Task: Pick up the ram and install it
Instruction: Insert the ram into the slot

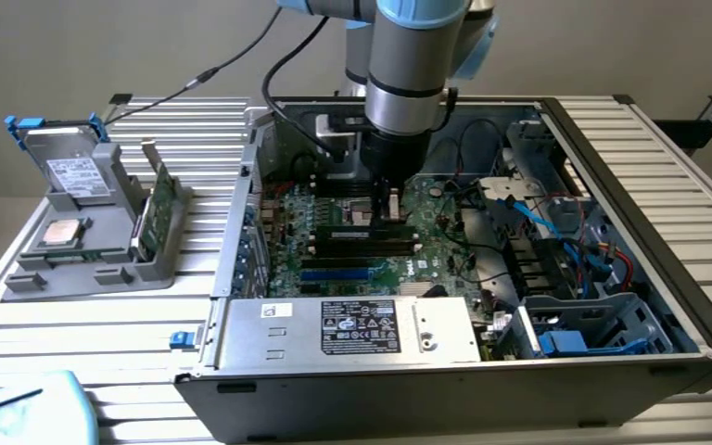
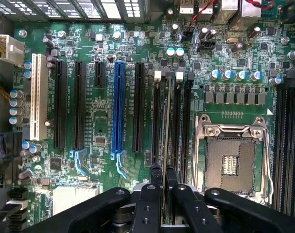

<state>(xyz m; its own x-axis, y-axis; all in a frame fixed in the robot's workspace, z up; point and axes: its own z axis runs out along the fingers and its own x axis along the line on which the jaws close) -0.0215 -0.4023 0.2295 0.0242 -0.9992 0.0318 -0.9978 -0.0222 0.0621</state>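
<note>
- The gripper [image 2: 164, 171] is clenched on the ram [image 2: 166, 126], which is seen edge-on as a thin line between the fingertips.
- The ram hangs over the black memory slots [image 2: 156, 121] of the motherboard [image 2: 103, 111]; whether it touches them cannot be told.
- In the exterior view the gripper [image 1: 391, 211], far inside the case [image 1: 653, 232], holds the ram, which shows as a dark stick over the slots.

The arm [image 1: 412, 74] hangs from twelve o'clock into the open computer case [image 1: 455, 399], with its gripper [image 1: 389, 209] low over the green motherboard [image 1: 285, 246]. A grey power supply [image 1: 356, 329] sits at the case's six o'clock. At its nine o'clock, a grey holder [image 1: 84, 269] stands on the slatted table [image 1: 84, 334].
</note>
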